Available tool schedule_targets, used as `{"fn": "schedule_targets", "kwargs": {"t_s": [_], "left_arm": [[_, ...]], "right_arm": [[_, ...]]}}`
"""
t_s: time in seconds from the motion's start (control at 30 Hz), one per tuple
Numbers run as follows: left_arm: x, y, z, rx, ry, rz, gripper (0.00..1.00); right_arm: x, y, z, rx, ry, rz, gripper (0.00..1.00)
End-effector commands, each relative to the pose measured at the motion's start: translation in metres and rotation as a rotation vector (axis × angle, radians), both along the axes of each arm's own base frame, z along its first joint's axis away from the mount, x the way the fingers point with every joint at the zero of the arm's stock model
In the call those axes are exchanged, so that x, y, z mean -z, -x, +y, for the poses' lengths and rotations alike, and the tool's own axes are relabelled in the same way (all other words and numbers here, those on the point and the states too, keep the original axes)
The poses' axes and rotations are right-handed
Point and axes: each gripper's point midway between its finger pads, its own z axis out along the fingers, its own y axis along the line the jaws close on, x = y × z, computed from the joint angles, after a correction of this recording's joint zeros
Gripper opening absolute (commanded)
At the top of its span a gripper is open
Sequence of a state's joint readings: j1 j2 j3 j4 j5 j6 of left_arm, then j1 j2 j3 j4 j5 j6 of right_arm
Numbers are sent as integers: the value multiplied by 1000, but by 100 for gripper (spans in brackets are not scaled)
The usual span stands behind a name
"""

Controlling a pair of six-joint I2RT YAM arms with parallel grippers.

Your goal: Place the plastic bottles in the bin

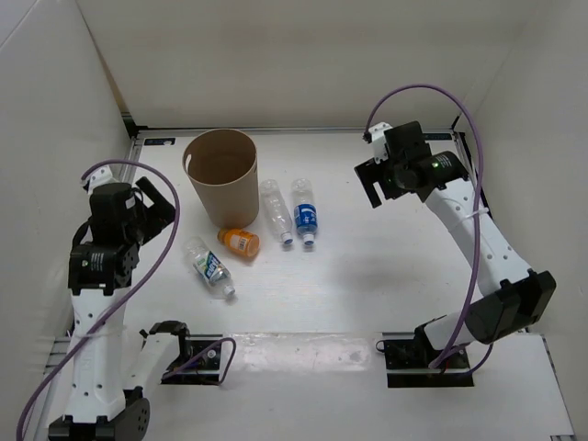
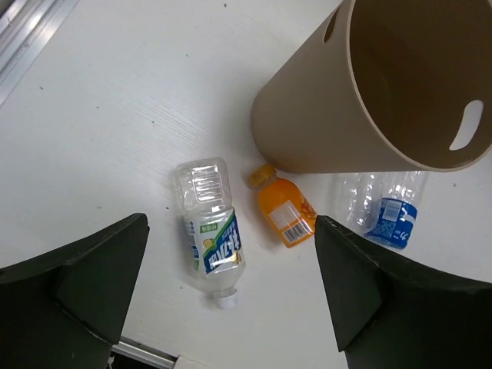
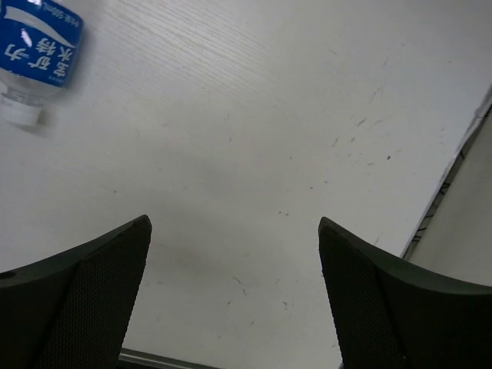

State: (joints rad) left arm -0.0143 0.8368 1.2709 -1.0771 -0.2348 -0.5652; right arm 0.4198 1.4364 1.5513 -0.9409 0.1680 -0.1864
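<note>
The brown bin [image 1: 221, 175] stands upright at the back left; it also shows in the left wrist view [image 2: 377, 84]. Beside it on the table lie the bottles: a clear bottle with a blue-green label [image 1: 210, 267] [image 2: 212, 234], a short orange bottle [image 1: 240, 241] [image 2: 284, 209], a plain clear bottle [image 1: 275, 212] [image 2: 361, 196] and a blue-labelled bottle [image 1: 305, 213] [image 2: 393, 217] [image 3: 37, 54]. My left gripper [image 1: 154, 200] [image 2: 231, 300] is open and empty, held above the table left of the bottles. My right gripper [image 1: 375, 184] [image 3: 234, 300] is open and empty, right of the blue-labelled bottle.
White walls enclose the table on the left, back and right. A metal rail [image 1: 294, 133] runs along the back edge. Black arm mounts [image 1: 188, 354] [image 1: 427, 356] sit at the near edge.
</note>
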Motion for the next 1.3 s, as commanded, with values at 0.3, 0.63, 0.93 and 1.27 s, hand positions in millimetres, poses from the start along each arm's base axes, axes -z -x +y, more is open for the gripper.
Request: {"fn": "schedule_targets", "kwargs": {"t_s": [0.3, 0.63, 0.93, 1.27], "left_arm": [[22, -25, -3, 22, 52, 87, 99], [42, -13, -6, 31, 81, 182, 99], [53, 2, -7, 21, 89, 248, 99], [63, 11, -7, 0, 106, 307, 99]], "right_arm": [[1, -13, 72, -284, -187, 90, 90], [50, -67, 117, -318, -386, 303, 90], [111, -72, 160, -297, -415, 471, 90], [169, -48, 178, -240, -403, 669, 90]]}}
